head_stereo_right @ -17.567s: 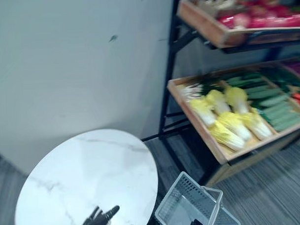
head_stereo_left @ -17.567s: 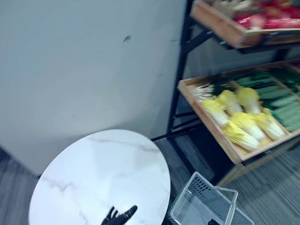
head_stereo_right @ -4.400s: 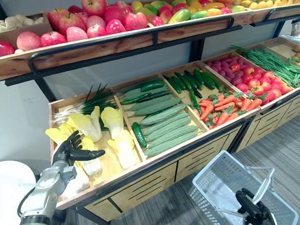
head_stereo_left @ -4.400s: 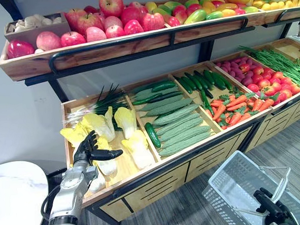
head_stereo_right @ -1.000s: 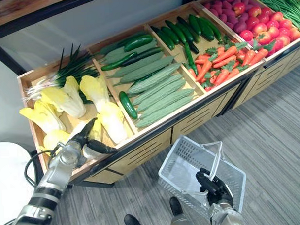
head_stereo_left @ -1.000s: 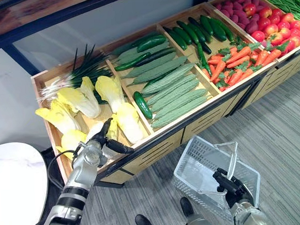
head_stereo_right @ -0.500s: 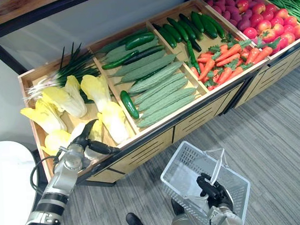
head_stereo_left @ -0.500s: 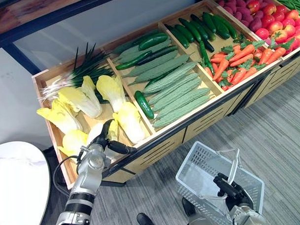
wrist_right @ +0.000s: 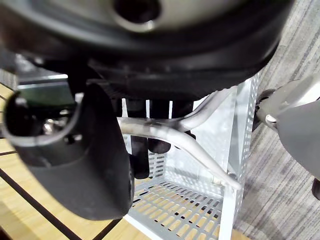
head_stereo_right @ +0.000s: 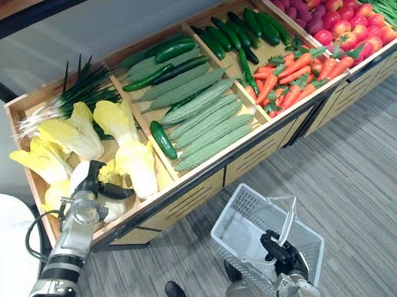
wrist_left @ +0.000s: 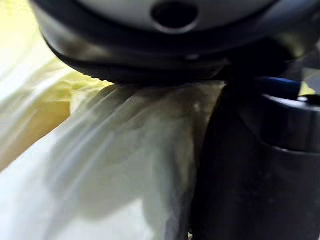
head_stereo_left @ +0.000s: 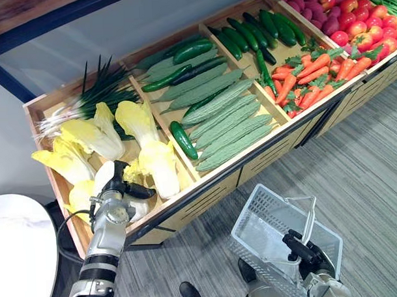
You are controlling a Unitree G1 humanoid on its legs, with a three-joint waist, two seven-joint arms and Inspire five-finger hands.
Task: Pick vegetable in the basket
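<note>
We see left hand (head_stereo_left: 119, 186) clamped on pale cabbage (head_stereo_left: 103, 174), fingers and thumb curled round it, in leftmost shelf compartment (head_stereo_left: 57, 186); right hand (head_stereo_left: 305, 250) wraps handle (wrist_right: 165, 131) of basket (head_stereo_left: 266, 212), well apart from cabbage.

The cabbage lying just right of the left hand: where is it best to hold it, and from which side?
The cabbage lies flat on its side, with its pale, thick stem end nearer the robot and loose-looking yellow leaves at the far end. So probably grip round the stem end, coming from above.
</note>
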